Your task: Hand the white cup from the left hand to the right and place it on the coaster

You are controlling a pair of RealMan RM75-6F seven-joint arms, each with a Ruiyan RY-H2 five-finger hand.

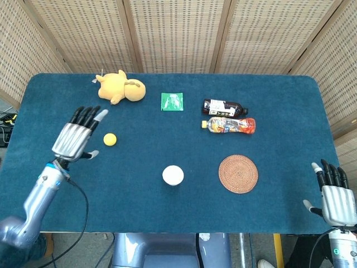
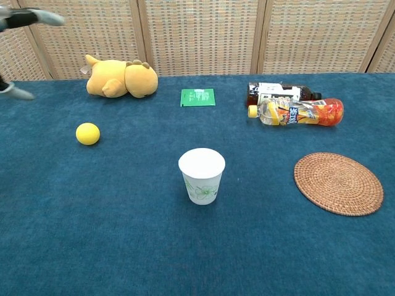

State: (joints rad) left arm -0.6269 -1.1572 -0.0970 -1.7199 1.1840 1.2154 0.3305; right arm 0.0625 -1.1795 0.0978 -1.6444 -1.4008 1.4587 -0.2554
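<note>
Two hands, left hand (image 1: pixel 75 139) and right hand (image 1: pixel 333 192), hanging released; white cup (image 2: pixel 202 175) standing unheld, risking tipping under a clumsy regrasp.

My left robot hand (image 1: pixel 76 135) is over the left part of the blue counter (image 1: pixel 279 100), fingers spread, holding nothing, just beside the yellow ball (image 1: pixel 110 139). The white cup (image 1: pixel 173 175) stands upright alone near the front edge, well apart from this hand. The round coaster (image 1: pixel 238 173) lies to the right of the cup, not touching it. My right robot hand (image 1: pixel 332 195) is at the counter's front right corner, fingers apart and empty.
</note>
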